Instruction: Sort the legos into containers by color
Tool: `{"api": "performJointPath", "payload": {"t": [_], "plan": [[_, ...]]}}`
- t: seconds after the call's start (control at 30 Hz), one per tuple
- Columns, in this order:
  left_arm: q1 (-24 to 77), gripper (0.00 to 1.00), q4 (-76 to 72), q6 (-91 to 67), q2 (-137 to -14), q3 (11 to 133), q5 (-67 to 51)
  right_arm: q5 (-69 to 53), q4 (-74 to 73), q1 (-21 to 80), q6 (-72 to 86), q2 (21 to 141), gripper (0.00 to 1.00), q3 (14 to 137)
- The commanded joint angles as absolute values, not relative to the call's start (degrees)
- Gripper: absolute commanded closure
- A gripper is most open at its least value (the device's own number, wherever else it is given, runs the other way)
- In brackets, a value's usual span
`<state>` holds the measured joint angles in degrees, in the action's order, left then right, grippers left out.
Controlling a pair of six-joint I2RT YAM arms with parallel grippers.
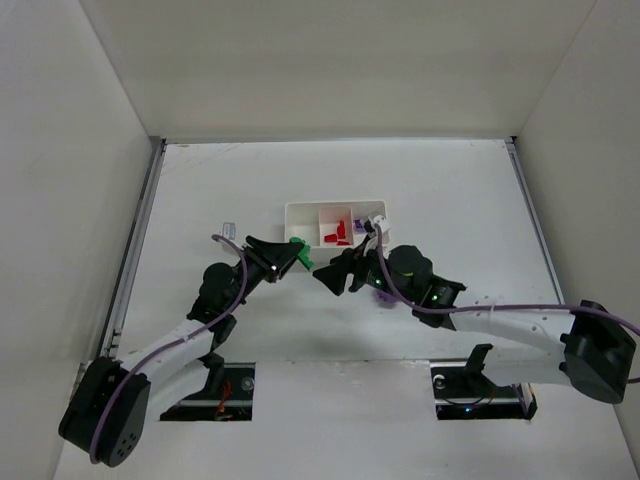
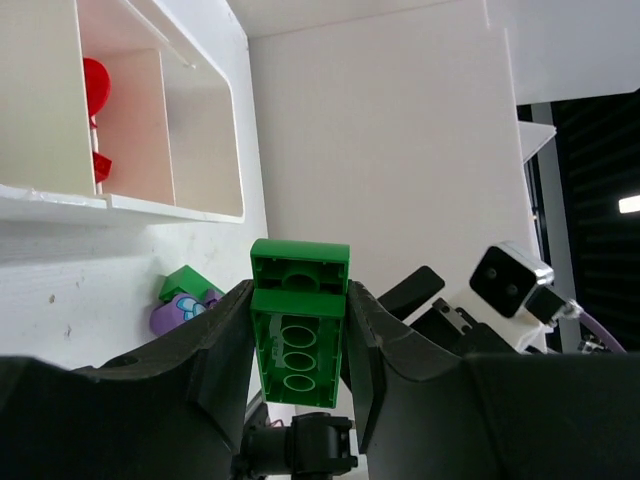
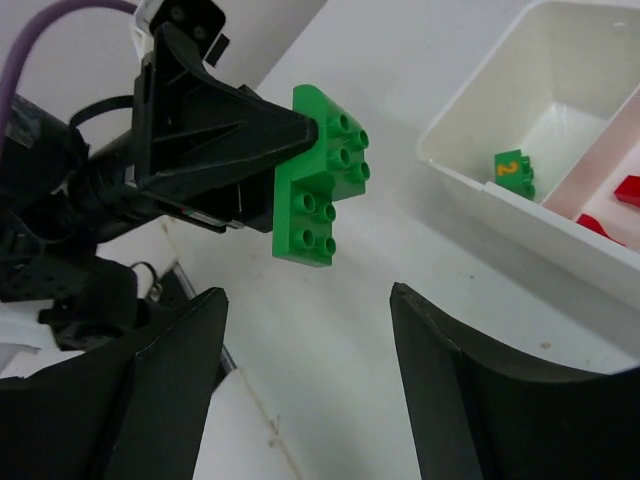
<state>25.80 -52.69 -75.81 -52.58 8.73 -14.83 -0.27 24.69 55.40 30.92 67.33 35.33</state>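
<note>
My left gripper (image 1: 290, 256) is shut on a green brick (image 1: 300, 253) and holds it just in front of the white tray's (image 1: 335, 207) left end. In the left wrist view the brick (image 2: 298, 330) sits between both fingers, its hollow underside facing the camera. My right gripper (image 1: 336, 277) is open and empty, facing the left one; in its own view (image 3: 305, 340) it sees the held brick (image 3: 318, 190). A small green brick (image 3: 513, 172) lies in the tray's end compartment. Red pieces (image 1: 340, 232) lie in the middle one. A purple piece (image 2: 178, 312) and a green piece (image 2: 190, 282) lie on the table.
The tray's near wall (image 3: 520, 215) is close to both grippers. The right arm (image 1: 500, 320) stretches across the table's right side, over the loose purple piece (image 1: 383, 293). Side walls enclose the table.
</note>
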Motion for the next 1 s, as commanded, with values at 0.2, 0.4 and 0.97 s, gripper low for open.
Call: {"api": "performJointPath", "payload": {"t": [0.2, 0.4, 0.97], "plan": [[30.71, 0.86, -48.87, -76.11, -52.91, 12.92, -8.79, 8.26, 20.48, 59.98, 19.95, 71.89, 0.36, 42.97], [30.89, 0.86, -48.78, -76.29, -52.91, 13.01, -8.7, 8.7, 20.04, 60.6, 19.51, 75.14, 0.47, 44.91], [31.68, 0.86, -48.96, -76.55, -53.35, 13.01, -7.74, 14.41, 21.01, 64.9, 16.27, 78.75, 0.78, 48.6]]}}
